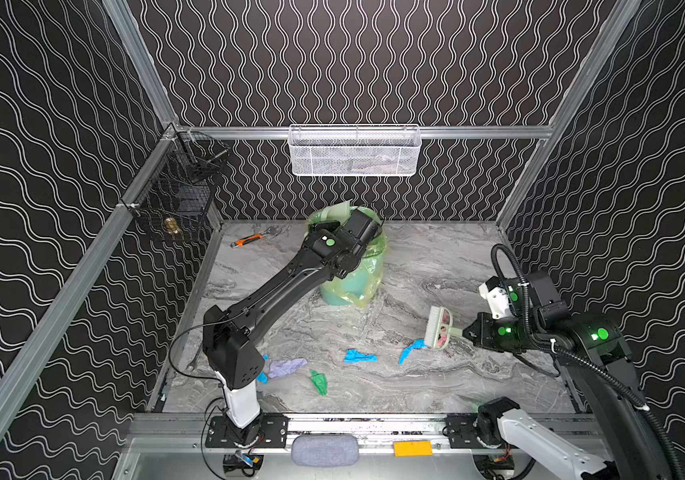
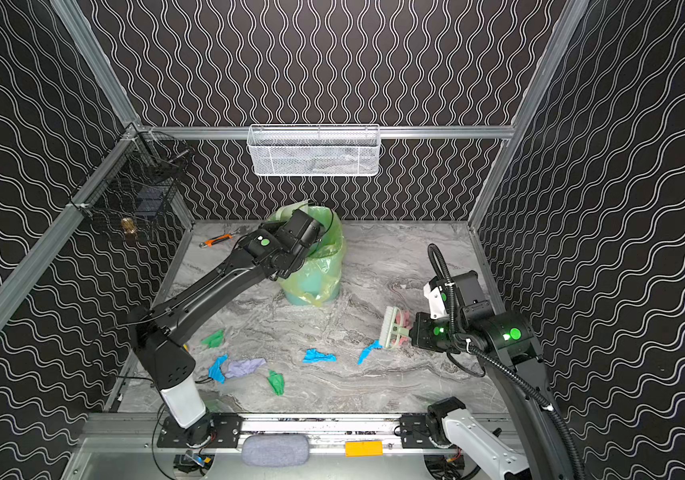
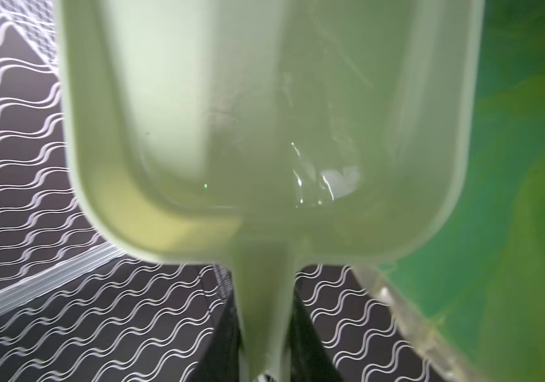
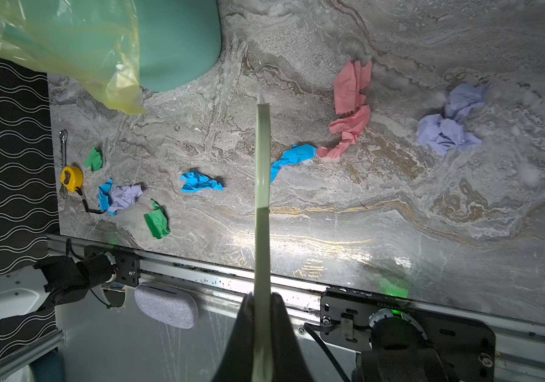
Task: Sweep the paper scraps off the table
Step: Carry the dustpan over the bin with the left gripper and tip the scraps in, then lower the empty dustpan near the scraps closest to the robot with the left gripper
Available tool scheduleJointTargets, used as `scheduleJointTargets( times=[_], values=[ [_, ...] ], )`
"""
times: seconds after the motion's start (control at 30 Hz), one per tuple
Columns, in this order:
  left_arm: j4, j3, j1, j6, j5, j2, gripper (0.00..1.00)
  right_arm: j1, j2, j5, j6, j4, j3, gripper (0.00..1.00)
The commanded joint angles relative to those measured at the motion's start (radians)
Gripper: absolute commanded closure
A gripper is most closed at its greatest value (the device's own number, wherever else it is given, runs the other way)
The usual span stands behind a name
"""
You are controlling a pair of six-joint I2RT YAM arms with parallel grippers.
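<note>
Several paper scraps lie on the table [image 1: 436,386]: blue [image 1: 359,356], lilac [image 1: 286,367], green [image 1: 319,381], and in the right wrist view pink [image 4: 350,109] and another lilac [image 4: 446,125]. My right gripper [image 1: 467,332] [image 4: 262,297] is shut on the handle of a small brush [image 1: 436,328]. The brush's white bristles stand beside a blue scrap [image 1: 411,349]. My left gripper [image 3: 266,330] is shut on the handle of a pale green dustpan [image 3: 264,132]. It holds the dustpan tilted over the bag-lined teal bin [image 1: 357,282]. No scraps show in the pan.
An orange-handled wrench [image 1: 249,240] lies at the back left. A yellow tape measure [image 4: 72,178] and a small spanner [image 4: 62,145] sit by the left rail. A white mesh basket [image 1: 353,151] and a black wire basket [image 1: 182,199] hang on the walls.
</note>
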Motion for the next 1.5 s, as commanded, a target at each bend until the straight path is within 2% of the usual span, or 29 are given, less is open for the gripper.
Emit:
scheduleJointTargets(
  times=[0.0, 0.13, 0.23, 0.4, 0.5, 0.6, 0.73, 0.8, 1.0, 1.2, 1.47],
  values=[
    [0.099, -0.015, 0.0, 0.078, -0.034, -0.017, 1.0, 0.0, -0.009, -0.006, 0.0, -0.011, -0.005, 1.0],
    [0.099, 0.002, -0.004, 0.033, -0.03, -0.029, 1.0, 0.0, -0.022, 0.005, 0.0, -0.007, -0.02, 1.0],
    [0.077, 0.041, -0.041, -0.042, -0.012, -0.048, 1.0, 0.0, -0.028, 0.013, 0.002, 0.007, -0.04, 1.0],
    [-0.133, 0.197, -0.149, -0.284, 0.059, -0.034, 1.0, 0.0, -0.045, -0.039, 0.039, 0.091, -0.121, 1.0],
    [-0.32, 0.309, -0.198, -0.491, 0.156, -0.008, 1.0, -0.001, -0.052, -0.079, 0.071, 0.167, -0.174, 1.0],
    [-0.434, 0.328, -0.246, -0.648, 0.231, -0.005, 1.0, 0.0, -0.048, -0.125, 0.117, 0.26, -0.225, 1.0],
    [-0.5, 0.266, -0.308, -0.81, 0.337, -0.041, 1.0, -0.001, -0.035, -0.204, 0.183, 0.379, -0.295, 1.0],
    [-0.524, 0.23, -0.33, -0.888, 0.403, -0.07, 1.0, 0.001, -0.029, -0.221, 0.222, 0.429, -0.36, 1.0],
    [-0.558, 0.065, -0.382, -1.048, 0.526, -0.176, 1.0, -0.001, 0.036, -0.234, 0.276, 0.494, -0.422, 1.0],
    [-0.555, -0.108, -0.436, -1.137, 0.591, -0.249, 1.0, -0.006, 0.046, -0.228, 0.338, 0.551, -0.502, 1.0],
    [-0.47, -0.266, -0.494, -1.192, 0.669, -0.286, 1.0, -0.02, 0.007, -0.207, 0.387, 0.51, -0.576, 1.0]
  ],
)
